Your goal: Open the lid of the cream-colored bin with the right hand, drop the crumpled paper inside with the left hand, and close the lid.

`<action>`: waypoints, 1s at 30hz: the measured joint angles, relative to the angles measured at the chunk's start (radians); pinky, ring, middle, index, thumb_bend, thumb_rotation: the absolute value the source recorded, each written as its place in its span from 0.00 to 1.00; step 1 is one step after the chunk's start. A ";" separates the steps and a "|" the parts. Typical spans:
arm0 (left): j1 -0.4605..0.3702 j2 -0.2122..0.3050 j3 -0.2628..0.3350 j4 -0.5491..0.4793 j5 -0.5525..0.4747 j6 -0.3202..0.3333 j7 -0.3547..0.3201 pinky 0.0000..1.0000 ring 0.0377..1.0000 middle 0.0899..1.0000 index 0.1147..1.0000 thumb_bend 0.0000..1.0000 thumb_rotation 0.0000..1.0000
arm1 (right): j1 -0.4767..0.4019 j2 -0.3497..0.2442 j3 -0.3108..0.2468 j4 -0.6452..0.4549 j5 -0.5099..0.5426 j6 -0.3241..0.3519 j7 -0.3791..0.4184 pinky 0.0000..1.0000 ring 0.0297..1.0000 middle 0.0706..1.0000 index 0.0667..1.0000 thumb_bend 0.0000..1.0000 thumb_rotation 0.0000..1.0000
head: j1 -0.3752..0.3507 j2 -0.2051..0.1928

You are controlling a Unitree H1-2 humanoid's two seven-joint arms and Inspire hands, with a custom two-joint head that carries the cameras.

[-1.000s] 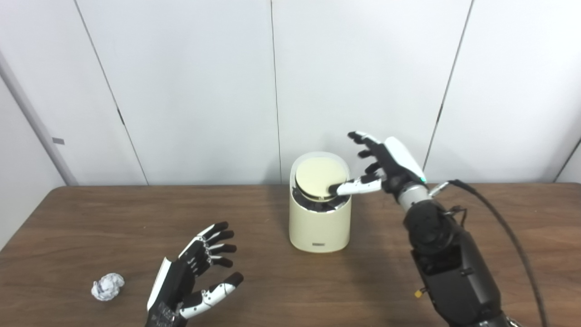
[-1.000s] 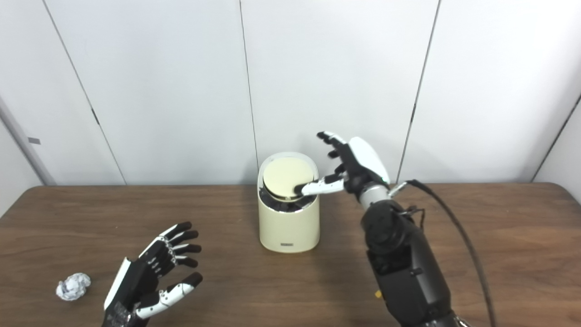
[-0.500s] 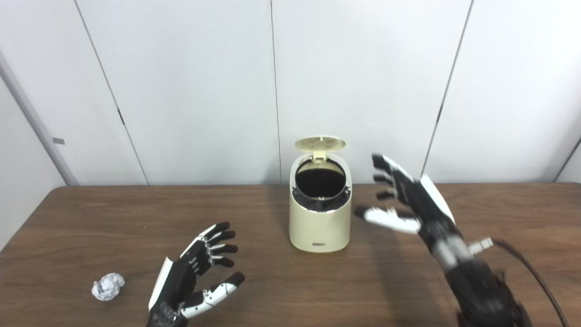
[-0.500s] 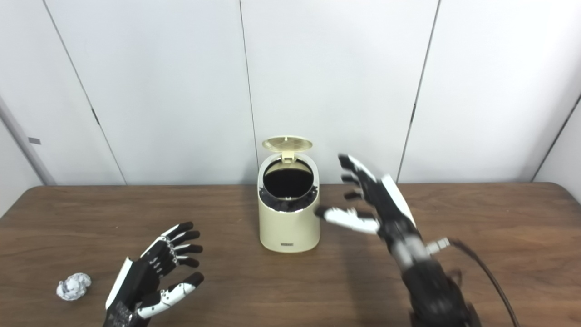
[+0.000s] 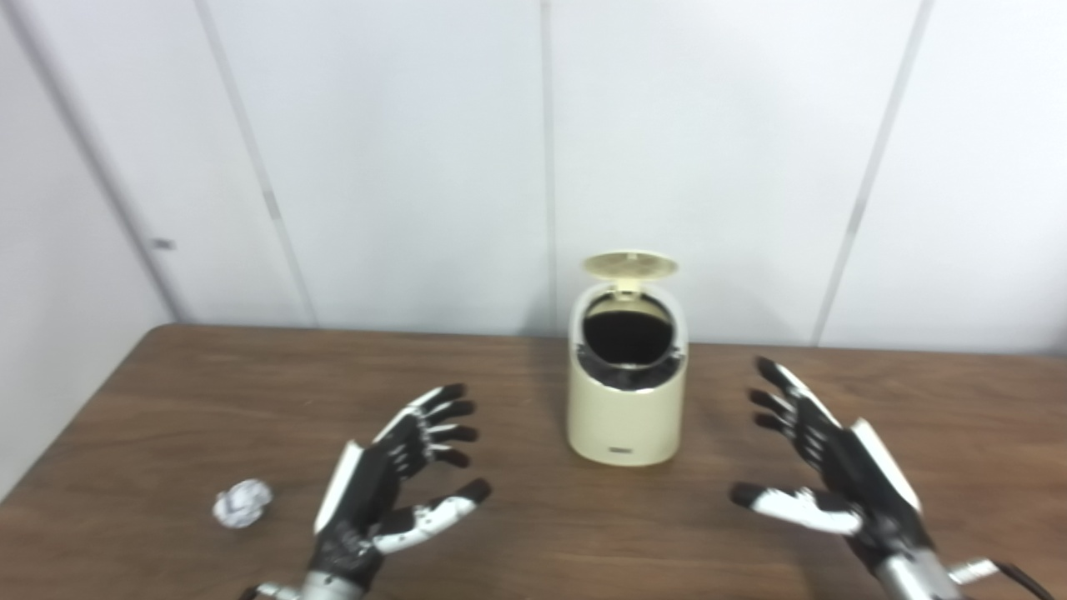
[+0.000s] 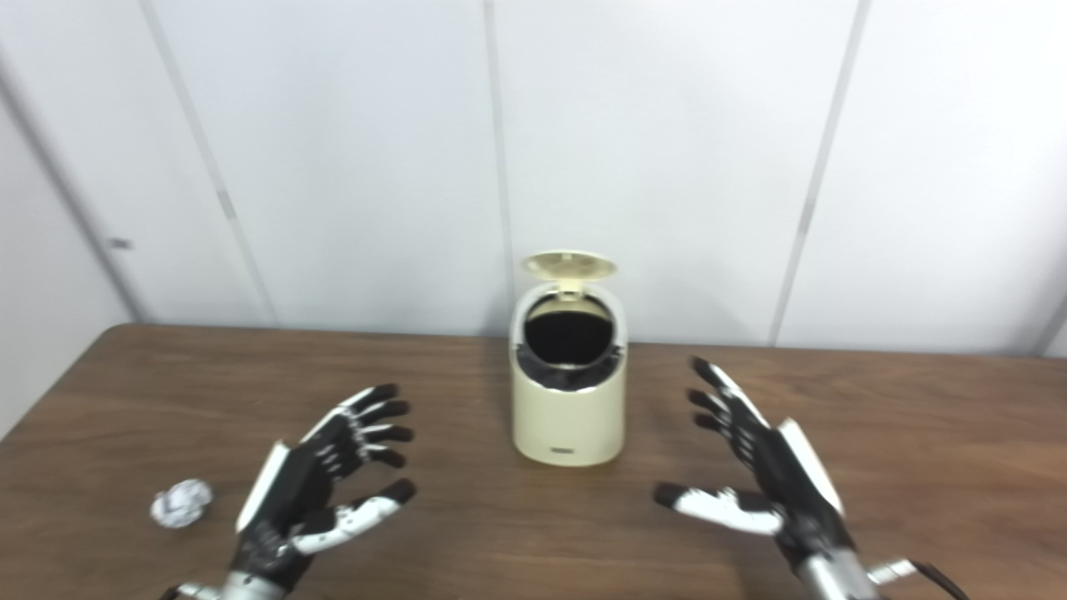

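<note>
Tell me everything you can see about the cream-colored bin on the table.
The bin is a small, rounded cream cylinder, seemingly smooth plastic, standing upright on the brown wooden table near its far edge. Its round lid is flipped up on a rear hinge, showing its ribbed underside. The slanted opening is dark inside, with a dark rim. A small dark label sits low on the front. Neither hand touches it; only the table does.
</note>
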 measured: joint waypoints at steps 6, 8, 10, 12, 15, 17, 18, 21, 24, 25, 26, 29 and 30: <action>-0.010 -0.030 -0.021 0.001 0.038 0.009 0.010 0.60 0.70 0.79 0.83 0.68 0.13 | 0.004 -0.025 -0.016 0.010 0.006 -0.017 -0.004 0.92 0.93 0.99 0.97 0.83 0.26 | 0.163 -0.021; -0.014 -0.046 -0.027 0.002 0.049 0.015 0.017 0.61 0.71 0.79 0.83 0.69 0.12 | 0.004 -0.026 -0.019 0.010 0.013 -0.017 -0.003 0.91 0.93 0.99 0.98 0.81 0.26 | 0.210 -0.029; -0.016 -0.058 -0.033 0.005 0.068 0.019 0.020 0.62 0.71 0.79 0.83 0.69 0.13 | 0.004 -0.028 -0.020 0.010 0.022 -0.016 -0.001 0.90 0.92 0.98 0.96 0.80 0.26 | 0.268 -0.038; -0.016 -0.066 -0.035 0.007 0.080 0.020 0.022 0.62 0.71 0.79 0.83 0.70 0.14 | 0.003 -0.034 -0.020 0.009 0.025 -0.008 0.002 0.86 0.91 0.97 0.95 0.80 0.27 | 0.287 -0.041; -0.017 -0.070 -0.035 0.009 0.112 0.020 0.040 0.62 0.71 0.79 0.83 0.69 0.14 | 0.002 -0.049 -0.018 0.008 0.015 -0.006 0.003 0.73 0.87 0.95 0.94 0.81 0.33 | 0.312 -0.049; -0.018 -0.071 -0.034 0.010 0.123 0.020 0.048 0.62 0.71 0.80 0.84 0.69 0.13 | -0.001 -0.055 -0.016 0.008 0.006 -0.006 0.003 0.68 0.84 0.94 0.93 0.82 0.35 | 0.318 -0.055; -0.018 -0.071 -0.034 0.010 0.130 0.020 0.051 0.61 0.71 0.80 0.84 0.69 0.12 | -0.003 -0.055 -0.016 0.008 0.004 -0.007 0.002 0.67 0.84 0.93 0.92 0.83 0.36 | 0.319 -0.057; -0.014 -0.070 -0.026 -0.016 0.169 0.050 0.059 0.60 0.73 0.80 0.83 0.68 0.10 | -0.014 -0.055 -0.013 0.009 0.001 -0.010 0.003 0.63 0.84 0.94 0.92 0.83 0.38 | 0.328 -0.064; -0.010 -0.041 -0.022 -0.118 0.306 0.180 0.053 0.59 0.72 0.79 0.82 0.68 0.07 | -0.019 -0.057 -0.012 0.009 -0.004 -0.013 0.003 0.59 0.83 0.94 0.91 0.84 0.40 | 0.333 -0.067; -0.010 -0.020 -0.019 -0.157 0.341 0.220 0.046 0.59 0.72 0.78 0.81 0.68 0.05 | -0.019 -0.057 -0.012 0.009 -0.005 -0.013 0.003 0.58 0.83 0.94 0.91 0.85 0.42 | 0.338 -0.068; -0.010 0.003 -0.013 -0.188 0.370 0.259 0.039 0.59 0.72 0.78 0.81 0.68 0.04 | -0.018 -0.057 -0.011 0.009 -0.007 -0.013 0.003 0.58 0.83 0.94 0.91 0.85 0.42 | 0.338 -0.068; -0.011 0.062 0.002 -0.261 0.456 0.362 0.006 0.58 0.69 0.74 0.77 0.70 0.06 | -0.018 -0.059 -0.011 0.009 -0.010 -0.013 0.003 0.56 0.82 0.93 0.90 0.85 0.43 | 0.339 -0.071; -0.010 0.085 -0.001 -0.281 0.505 0.392 -0.009 0.58 0.69 0.73 0.77 0.70 0.07 | -0.018 -0.059 -0.011 0.009 -0.010 -0.013 0.003 0.56 0.82 0.93 0.90 0.85 0.43 | 0.339 -0.071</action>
